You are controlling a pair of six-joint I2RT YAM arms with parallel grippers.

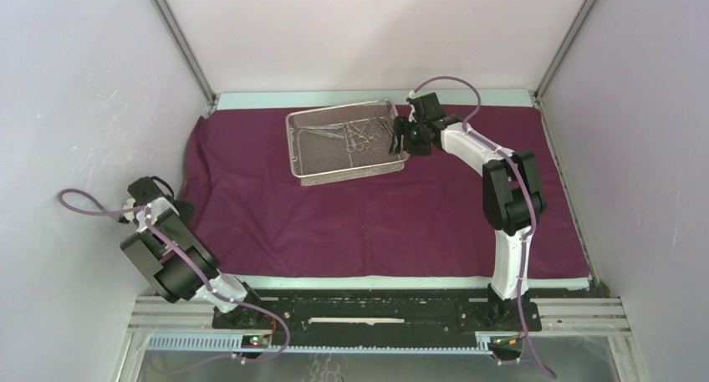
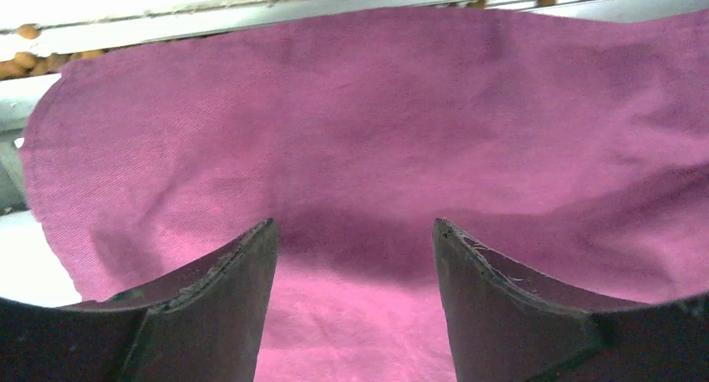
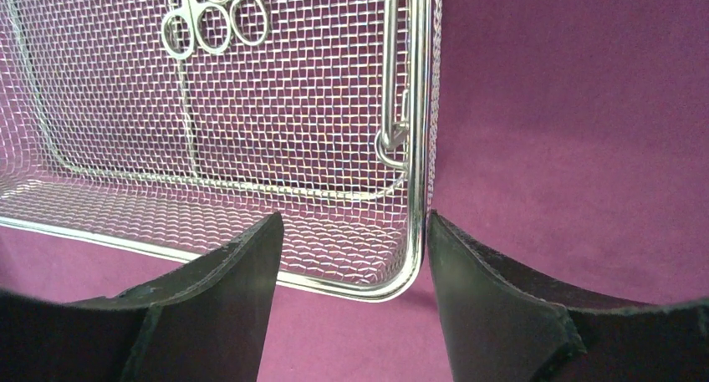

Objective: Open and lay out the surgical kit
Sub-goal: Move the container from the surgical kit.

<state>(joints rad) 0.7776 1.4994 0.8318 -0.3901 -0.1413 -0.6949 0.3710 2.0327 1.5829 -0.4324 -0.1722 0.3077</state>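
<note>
Right wrist view: I am holding the right gripper point(image 3: 351, 225) spread wide, empty, astride a corner of the mesh tray point(image 3: 415, 106); the left gripper point(image 2: 354, 226) is hovering likewise over the cloth wrap point(image 2: 376, 131).

Pale panel walls point(image 1: 376, 31) close in three sides, with aluminium posts point(image 1: 180, 39) slanting up at the back corners. A light tabletop point(image 1: 376, 99) shows as thin strips. Slotted aluminium rails point(image 1: 163, 315) and a black mounting plate point(image 1: 376, 305) run along the front.
</note>
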